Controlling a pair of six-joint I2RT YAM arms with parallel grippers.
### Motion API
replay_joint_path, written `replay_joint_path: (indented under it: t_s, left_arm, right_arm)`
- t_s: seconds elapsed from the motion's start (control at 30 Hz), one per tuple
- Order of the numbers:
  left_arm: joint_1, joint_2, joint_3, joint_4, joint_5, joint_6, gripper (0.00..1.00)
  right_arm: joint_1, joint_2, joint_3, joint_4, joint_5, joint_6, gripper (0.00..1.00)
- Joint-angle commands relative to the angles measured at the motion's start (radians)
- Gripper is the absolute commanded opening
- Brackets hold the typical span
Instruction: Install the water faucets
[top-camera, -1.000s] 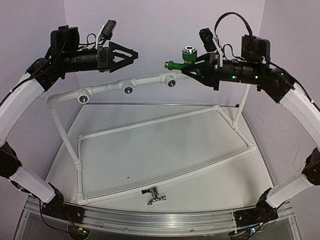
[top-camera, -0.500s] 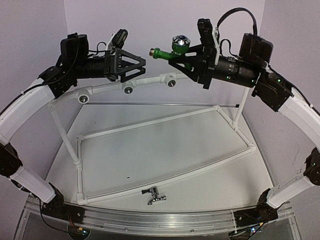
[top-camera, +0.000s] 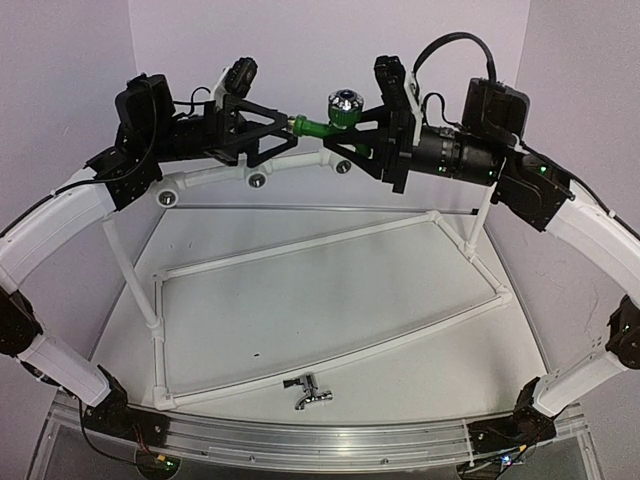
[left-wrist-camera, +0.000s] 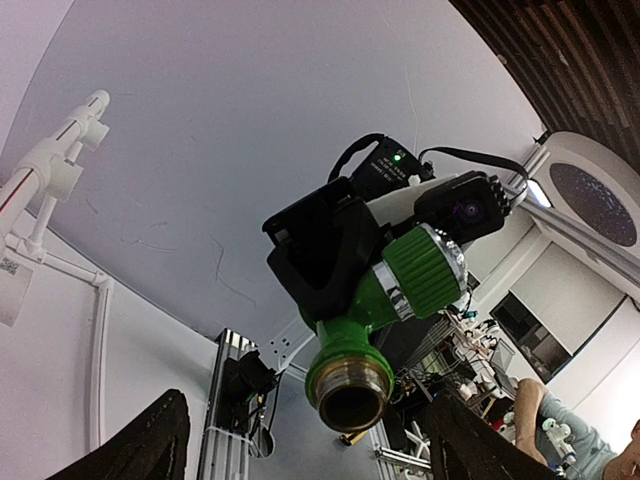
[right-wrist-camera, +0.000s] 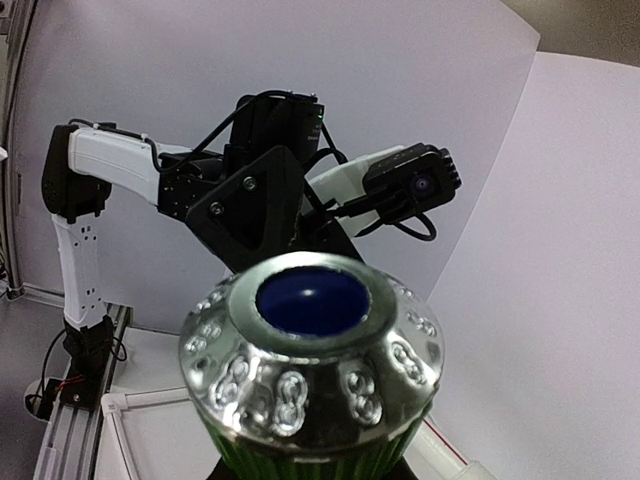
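The green faucet (top-camera: 322, 124) with its chrome-capped knob (top-camera: 345, 100) is held level in the air above the white pipe rail. My right gripper (top-camera: 352, 138) is shut on its body; in the right wrist view the knob (right-wrist-camera: 310, 350) fills the lower middle of the frame and hides the fingers. My left gripper (top-camera: 286, 132) is open, its tips at the faucet's threaded end. In the left wrist view that brass-ringed end (left-wrist-camera: 348, 385) points at the camera between the spread fingers (left-wrist-camera: 150, 445). The chrome faucet (top-camera: 308, 390) lies on the table near the front edge.
The white pipe frame (top-camera: 300, 250) stands on the table. Its raised back rail carries three round sockets, among them the left (top-camera: 166, 197), middle (top-camera: 257, 179) and right (top-camera: 342, 165), just below both grippers. An aluminium rail (top-camera: 300, 435) runs along the near edge.
Both arms have moved toward each other. The right one carried the green faucet leftward; the left gripper came right until its open tips reached the faucet's threaded end.
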Motion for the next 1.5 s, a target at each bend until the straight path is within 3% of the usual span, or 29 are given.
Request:
replay_joint_path:
  t_s: [0.0, 0.53, 0.8, 0.87, 1.0, 1.47]
  left_arm:
    - [-0.014, -0.022, 0.004, 0.096, 0.041, -0.052, 0.79]
    - [-0.066, 0.028, 0.041, 0.062, 0.042, -0.046, 0.57]
    - [-0.081, 0.033, 0.044, 0.069, 0.035, -0.043, 0.30]
    - [-0.081, 0.031, 0.041, 0.070, 0.030, -0.044, 0.19]
    - [-0.081, 0.029, 0.038, 0.057, 0.011, -0.044, 0.01]
    - [-0.084, 0.026, 0.023, 0.077, -0.006, -0.101, 0.00]
  right_arm:
    - [0.020, 0.004, -0.002, 0.071, 0.019, -0.037, 0.00]
    - [0.028, 0.031, -0.007, 0.077, 0.038, -0.087, 0.00]
    - [0.031, 0.012, -0.039, 0.076, 0.039, -0.136, 0.00]
    - [0.031, 0.004, -0.052, 0.074, 0.044, -0.146, 0.02]
    - [0.031, -0.012, -0.072, 0.071, 0.071, -0.179, 0.21]
    - [0.037, 0.050, -0.019, 0.037, 0.225, -0.249, 0.28]
